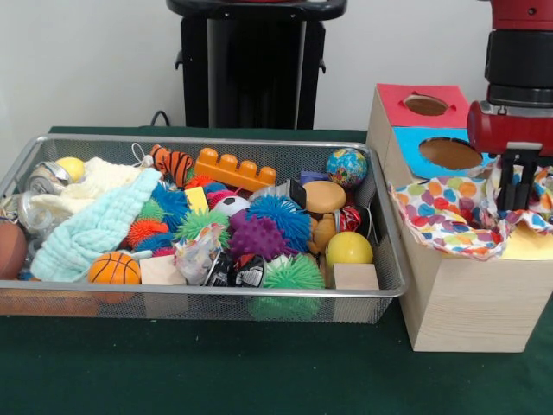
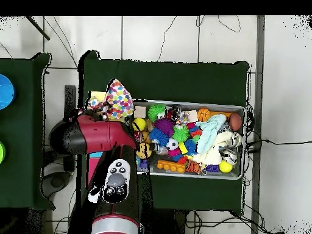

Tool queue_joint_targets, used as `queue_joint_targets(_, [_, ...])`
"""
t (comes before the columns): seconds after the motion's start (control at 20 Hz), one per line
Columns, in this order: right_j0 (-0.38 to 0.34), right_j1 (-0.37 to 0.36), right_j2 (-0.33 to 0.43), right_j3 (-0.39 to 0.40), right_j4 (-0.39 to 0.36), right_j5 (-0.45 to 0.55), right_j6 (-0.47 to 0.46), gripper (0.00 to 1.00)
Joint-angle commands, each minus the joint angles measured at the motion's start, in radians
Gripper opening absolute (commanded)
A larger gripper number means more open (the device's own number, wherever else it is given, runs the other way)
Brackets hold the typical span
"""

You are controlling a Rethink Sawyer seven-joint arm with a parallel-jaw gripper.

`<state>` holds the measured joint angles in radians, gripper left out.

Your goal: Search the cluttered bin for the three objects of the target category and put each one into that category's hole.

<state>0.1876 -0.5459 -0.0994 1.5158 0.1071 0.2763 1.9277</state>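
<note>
The end effector (image 1: 517, 192) hangs over the near box at the right of the front view, its black fingers (image 1: 506, 180) down in the folds of a dotted cloth (image 1: 449, 212); whether they are pinched on the fabric or merely resting in it cannot be told. The cloth, white with red, orange, blue, green and yellow spots, is draped across the yellow top (image 1: 529, 245) of the pale wooden box (image 1: 471, 303) and spills over its left edge, hiding the hole there. Behind it stand the blue-topped box (image 1: 436, 156) and, farthest back, the red-topped box (image 1: 421, 105), each with its round opening showing.

To the left on the green table (image 1: 216, 372) sits the wire mesh bin (image 1: 207, 292), just beside the boxes. It holds a mint-green towel (image 1: 95, 229) and a cream knitted cloth (image 1: 82, 186) at the left, an orange toy brick (image 1: 235, 170) at the back, a small globe (image 1: 346, 166), a yellow ball (image 1: 348, 249), a mini basketball (image 1: 114, 268) and several spiky rubber balls. In the overhead view the cloth (image 2: 119, 100) lies beside the bin's (image 2: 195, 177) short end, with the red arm (image 2: 91, 137) reaching over it.
</note>
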Motion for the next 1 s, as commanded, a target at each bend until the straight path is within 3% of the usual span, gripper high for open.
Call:
queue_joint_targets(0.05, [-0.018, 0.104, 0.052, -0.011, -0.030, 0.077, 0.076, 0.00])
queue_joint_targets(0.5, [-0.042, -0.010, -0.013, 0.103, -0.084, 0.099, 0.036, 0.00])
queue_joint_targets(1.0, [-0.128, -0.028, 0.046, 0.157, -0.140, 0.068, -0.003, 0.00])
